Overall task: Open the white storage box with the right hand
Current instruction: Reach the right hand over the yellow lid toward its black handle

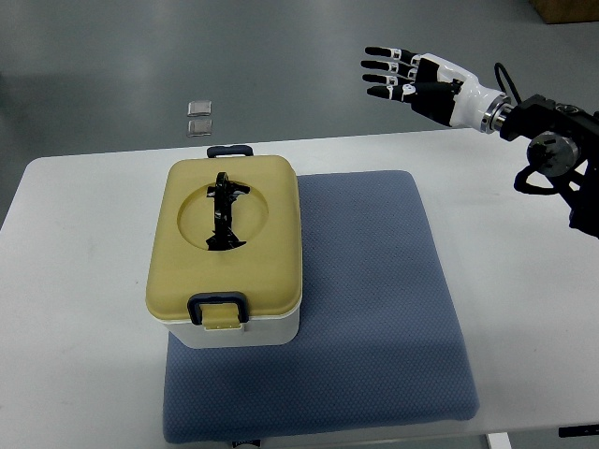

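Hovering right robot hand (404, 77), closed storage box (225, 251)

White table (524, 281), blue mat (374, 309) lying flat on it

No readable text anywhere in the top view.
The box (225, 251), its yellow lid (267, 220), the blue mat (374, 309), the table (524, 243) and the right hand (398, 75) carry no legible label, brand, number or sign; the two small grey squares (199, 118) on the floor are too small to show any marking.
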Available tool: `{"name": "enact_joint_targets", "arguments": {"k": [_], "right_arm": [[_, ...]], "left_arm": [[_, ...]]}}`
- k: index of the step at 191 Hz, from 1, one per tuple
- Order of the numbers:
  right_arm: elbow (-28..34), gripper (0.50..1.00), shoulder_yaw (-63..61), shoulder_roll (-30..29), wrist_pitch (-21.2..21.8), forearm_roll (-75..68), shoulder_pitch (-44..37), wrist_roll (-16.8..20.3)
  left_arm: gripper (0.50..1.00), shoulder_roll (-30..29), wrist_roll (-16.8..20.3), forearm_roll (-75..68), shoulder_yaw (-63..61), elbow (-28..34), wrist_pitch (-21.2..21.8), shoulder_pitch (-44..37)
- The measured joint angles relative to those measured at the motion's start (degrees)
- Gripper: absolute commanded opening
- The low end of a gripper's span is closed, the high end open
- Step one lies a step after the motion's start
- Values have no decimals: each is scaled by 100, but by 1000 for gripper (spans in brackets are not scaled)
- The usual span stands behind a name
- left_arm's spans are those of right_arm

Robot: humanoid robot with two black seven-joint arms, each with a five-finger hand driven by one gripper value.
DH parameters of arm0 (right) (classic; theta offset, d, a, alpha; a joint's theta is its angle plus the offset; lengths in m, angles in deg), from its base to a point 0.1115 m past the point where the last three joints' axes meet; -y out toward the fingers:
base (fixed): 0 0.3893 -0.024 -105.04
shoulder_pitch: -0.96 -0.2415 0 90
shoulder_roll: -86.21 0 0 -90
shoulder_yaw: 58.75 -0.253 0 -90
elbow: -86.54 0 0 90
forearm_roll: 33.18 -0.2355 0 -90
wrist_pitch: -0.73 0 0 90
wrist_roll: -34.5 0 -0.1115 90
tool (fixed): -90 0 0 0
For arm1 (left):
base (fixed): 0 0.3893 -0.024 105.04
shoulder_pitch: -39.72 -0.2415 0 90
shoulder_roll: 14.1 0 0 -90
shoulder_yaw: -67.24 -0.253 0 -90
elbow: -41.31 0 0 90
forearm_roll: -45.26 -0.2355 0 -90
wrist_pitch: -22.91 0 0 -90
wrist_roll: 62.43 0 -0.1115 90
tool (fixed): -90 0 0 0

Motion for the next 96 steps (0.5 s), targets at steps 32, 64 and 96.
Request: {"name": "enact_joint_targets", "arguments": {"k": [32, 64, 96], "right_arm": [[218, 874, -4, 63, 0, 1310, -131, -525], [755, 874, -17, 180, 1, 2625, -397, -785], [1061, 876, 5, 143, 1, 3528, -855, -897]], "left_arm": [[1000, 0, 0, 0, -7, -1, 0, 1], [1000, 0, 0, 0, -8, -1, -2, 1], [1000, 0, 0, 0, -3, -1, -2, 0]]}}
